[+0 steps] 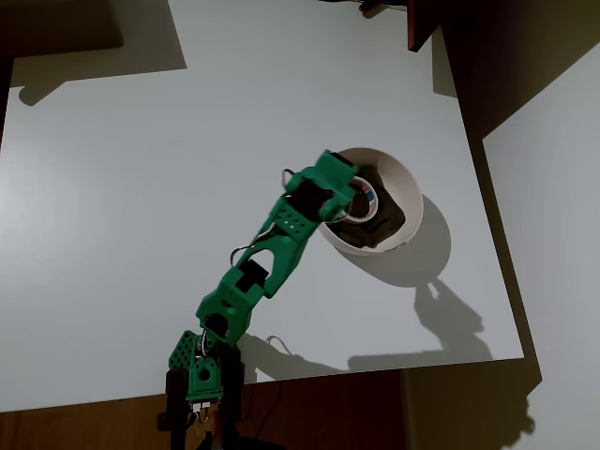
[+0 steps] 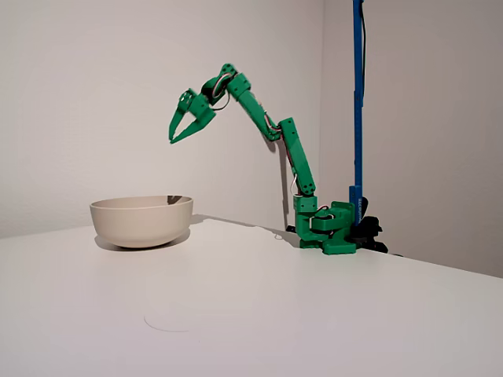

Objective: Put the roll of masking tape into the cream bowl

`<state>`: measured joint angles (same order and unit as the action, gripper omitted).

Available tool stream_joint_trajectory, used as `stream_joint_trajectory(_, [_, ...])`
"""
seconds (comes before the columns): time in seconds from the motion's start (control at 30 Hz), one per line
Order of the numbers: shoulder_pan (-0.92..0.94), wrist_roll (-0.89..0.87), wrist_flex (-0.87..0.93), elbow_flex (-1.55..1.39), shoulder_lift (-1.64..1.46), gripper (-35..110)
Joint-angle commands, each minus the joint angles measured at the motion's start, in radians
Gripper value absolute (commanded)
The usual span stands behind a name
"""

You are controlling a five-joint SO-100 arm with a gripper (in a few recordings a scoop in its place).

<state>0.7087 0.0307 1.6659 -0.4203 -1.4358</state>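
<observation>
The roll of masking tape lies inside the cream bowl, a small cream-white ring with a wide hole and a red-and-blue label on its inner face. In the overhead view it rests on a dark lining in the bowl's left half, partly covered by the green arm's head. The bowl is round and thin-rimmed, far wider than the ring, and stands on the white table to the right of centre. In the fixed view the bowl sits at the left, its wall hiding the tape. The gripper hangs in the air above the bowl's right rim, well clear of it, pointing down and left. Its two fingers are closed together and hold nothing. The arm's base stands at the right beside a blue pole.
</observation>
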Motion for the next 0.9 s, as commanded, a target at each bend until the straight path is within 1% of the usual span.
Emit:
stream_joint_trajectory(0.0, [-0.097,-0.009,0.074,0.048,-0.183,-8])
stream_joint_trajectory(0.23, [-0.301,-0.049,0.187,0.044,-0.275,-8])
stream_joint_trajectory(0.37, [-0.440,-0.074,0.199,-0.018,-0.351,-8])
stream_joint_trajectory(0.5, [-0.591,-0.101,0.199,-0.121,-0.436,-8])
stream_joint_trajectory(0.73, [-0.819,-0.140,0.193,-0.391,-0.620,-8])
stream_joint_trajectory(0.87, [-0.854,-0.153,0.176,-0.523,-0.692,-8])
